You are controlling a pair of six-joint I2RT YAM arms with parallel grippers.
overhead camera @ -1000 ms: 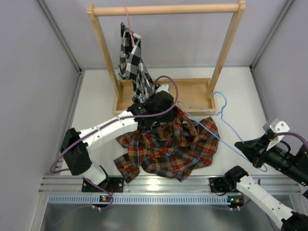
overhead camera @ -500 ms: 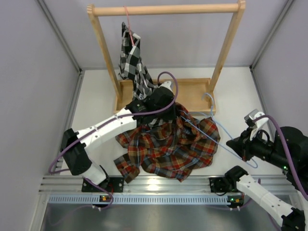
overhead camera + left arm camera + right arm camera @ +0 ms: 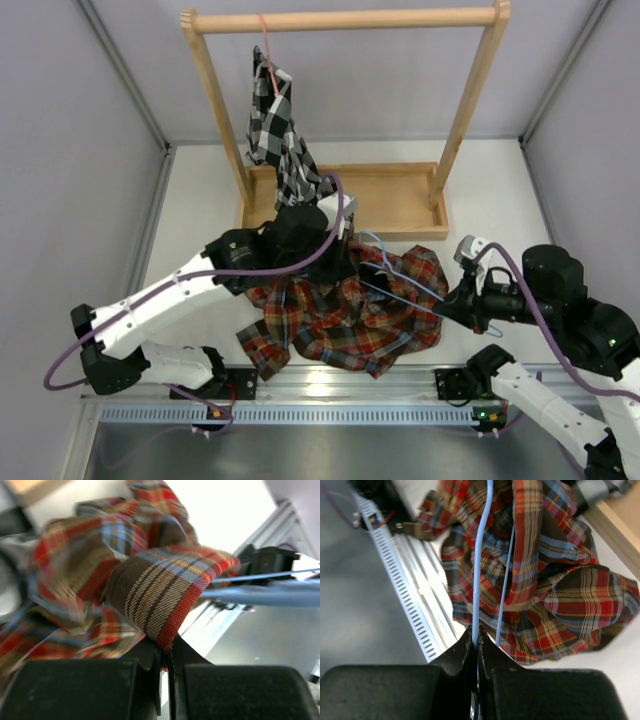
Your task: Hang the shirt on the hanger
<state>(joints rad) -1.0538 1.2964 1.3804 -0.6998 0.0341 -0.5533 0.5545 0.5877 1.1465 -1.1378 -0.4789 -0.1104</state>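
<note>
The plaid shirt (image 3: pixel 335 325) lies crumpled on the table in front of the rack. My left gripper (image 3: pixel 345 262) is shut on a fold of the shirt (image 3: pixel 160 595) at its far edge and holds it raised; the jaws pinch the red hem. My right gripper (image 3: pixel 455 305) is shut on one wire of the light-blue hanger (image 3: pixel 410 283). The hanger lies slanted over the shirt's right half, its hook near my left gripper. In the right wrist view the hanger (image 3: pixel 482 555) runs from my jaws across the shirt (image 3: pixel 560 590). The hanger also shows in the left wrist view (image 3: pixel 260 592).
A wooden rack (image 3: pixel 340 18) with a tray base (image 3: pixel 400 200) stands at the back. A black-and-white checked shirt (image 3: pixel 275 130) hangs from it on a pink-red hanger (image 3: pixel 265 40). An aluminium rail (image 3: pixel 330 385) runs along the near table edge. Grey walls close both sides.
My right arm has swung left, carrying the hanger from the table's right side over the shirt. My left gripper has moved nearer and slightly left with the shirt fold in it.
</note>
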